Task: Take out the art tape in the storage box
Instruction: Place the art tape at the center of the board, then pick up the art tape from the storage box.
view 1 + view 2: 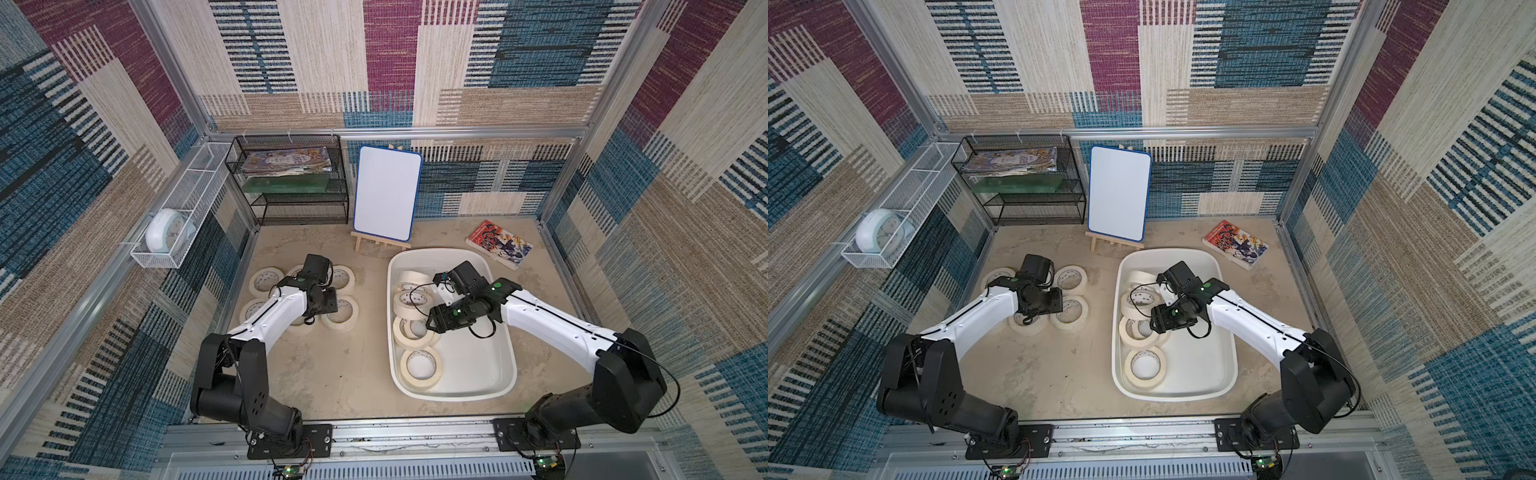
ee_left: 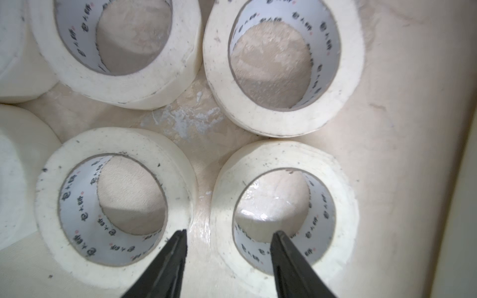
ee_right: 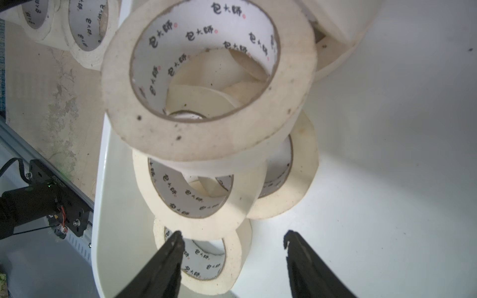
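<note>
The left arm and right arm had white long links, black joints, a thin black cable along each, a green dot by the wrist and screwed black base plates. The left tool had 2 black tapered fingers.

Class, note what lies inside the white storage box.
Cream art tape rolls, some stacked, along one side; elsewhere bare. The right end effector covers part of the pile.

The characters 包大師, with a small red dot, are printed repeatedly on the white cores of the art tape. Lettering on the book cannot be read.
</note>
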You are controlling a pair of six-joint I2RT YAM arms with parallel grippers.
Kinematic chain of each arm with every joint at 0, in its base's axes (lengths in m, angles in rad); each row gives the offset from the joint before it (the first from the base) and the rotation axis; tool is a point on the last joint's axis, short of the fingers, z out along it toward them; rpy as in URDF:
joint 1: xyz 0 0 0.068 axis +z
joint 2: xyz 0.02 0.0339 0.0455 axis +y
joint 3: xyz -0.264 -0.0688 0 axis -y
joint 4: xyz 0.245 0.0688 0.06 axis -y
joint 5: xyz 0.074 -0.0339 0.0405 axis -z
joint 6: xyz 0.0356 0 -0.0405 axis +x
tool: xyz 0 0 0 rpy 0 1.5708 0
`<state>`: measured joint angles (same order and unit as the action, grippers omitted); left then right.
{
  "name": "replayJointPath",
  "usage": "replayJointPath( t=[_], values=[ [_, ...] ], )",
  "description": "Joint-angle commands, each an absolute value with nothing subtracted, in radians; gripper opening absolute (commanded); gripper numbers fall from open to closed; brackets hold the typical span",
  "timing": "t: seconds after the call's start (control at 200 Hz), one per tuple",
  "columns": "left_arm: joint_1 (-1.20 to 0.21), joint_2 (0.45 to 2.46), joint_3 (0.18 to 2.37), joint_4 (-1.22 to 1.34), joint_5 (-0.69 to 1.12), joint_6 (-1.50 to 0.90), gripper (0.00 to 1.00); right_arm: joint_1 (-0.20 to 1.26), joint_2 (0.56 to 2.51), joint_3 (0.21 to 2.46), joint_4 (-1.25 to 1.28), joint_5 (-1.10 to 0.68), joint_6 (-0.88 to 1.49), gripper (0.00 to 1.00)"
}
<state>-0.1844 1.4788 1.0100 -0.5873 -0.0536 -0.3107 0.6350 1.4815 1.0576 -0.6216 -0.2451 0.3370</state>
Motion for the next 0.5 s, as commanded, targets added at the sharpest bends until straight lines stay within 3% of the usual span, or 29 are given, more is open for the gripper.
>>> replayJointPath(
  t=[0.0,0.32,0.491],
  values=[
    [-0.188,1.408,1.003,-0.615,0.027,-0.305,0.61,0.637,1.502,1.049,-0.520,-0.265,0.375,0.62],
    [-0.233,1.169,0.997,-0.680,0.056,-0.316,0.71,0.662,1.563,1.017,-0.473,-0.261,0.411,0.55],
    [-0.266,1.129,1.009,-0.684,0.075,-0.327,0.71,0.686,1.581,1.020,-0.460,-0.248,0.426,0.40]
  ],
)
